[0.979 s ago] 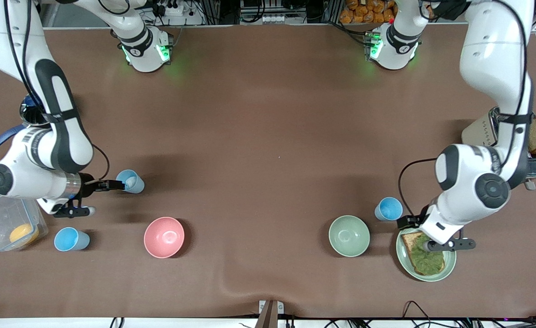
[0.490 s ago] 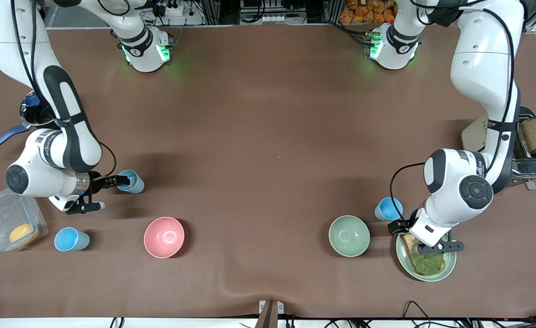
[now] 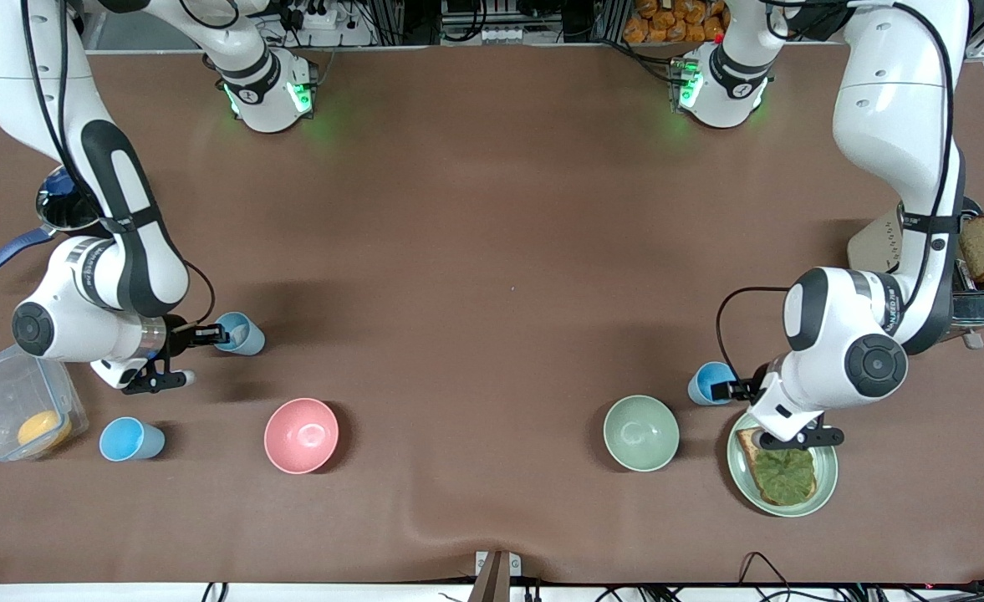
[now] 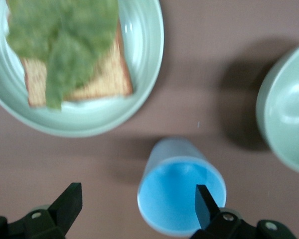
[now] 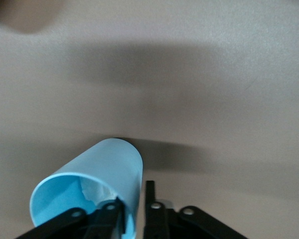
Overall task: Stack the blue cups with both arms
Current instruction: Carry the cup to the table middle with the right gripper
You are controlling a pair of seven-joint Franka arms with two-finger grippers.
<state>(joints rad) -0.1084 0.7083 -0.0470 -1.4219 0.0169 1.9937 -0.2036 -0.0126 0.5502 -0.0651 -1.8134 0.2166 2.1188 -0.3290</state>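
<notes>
toward the right arm's end of the table, the right gripper (image 3: pixel 217 336) is clamped on the wall of a small light-blue plastic cup (image 3: pixel 241 334); right wrist view shows one finger inside the rim and one outside, pinching the wall (image 5: pixel 92 191). a second light-blue plastic cup (image 3: pixel 130 439) stands upright and free, nearer the front camera, beside a clear plastic container (image 3: pixel 15 410) with an orange item inside. a round pink bowl (image 3: pixel 301 435) sits near it, more toward the table's middle.

at the left arm's end, the left gripper (image 3: pixel 730 390) sits at a third light-blue plastic cup (image 3: pixel 709 384). left wrist view: fingers (image 4: pixel 205 203) spread wide, one dipping over the cup's open mouth (image 4: pixel 181 185), the other well outside the wall; not closed on it. this cup stands between a pale-green bowl (image 3: pixel 640 432) and a pale-green plate (image 3: pixel 826 481) carrying toast topped with green leaf (image 3: pixel 780 473).
</notes>
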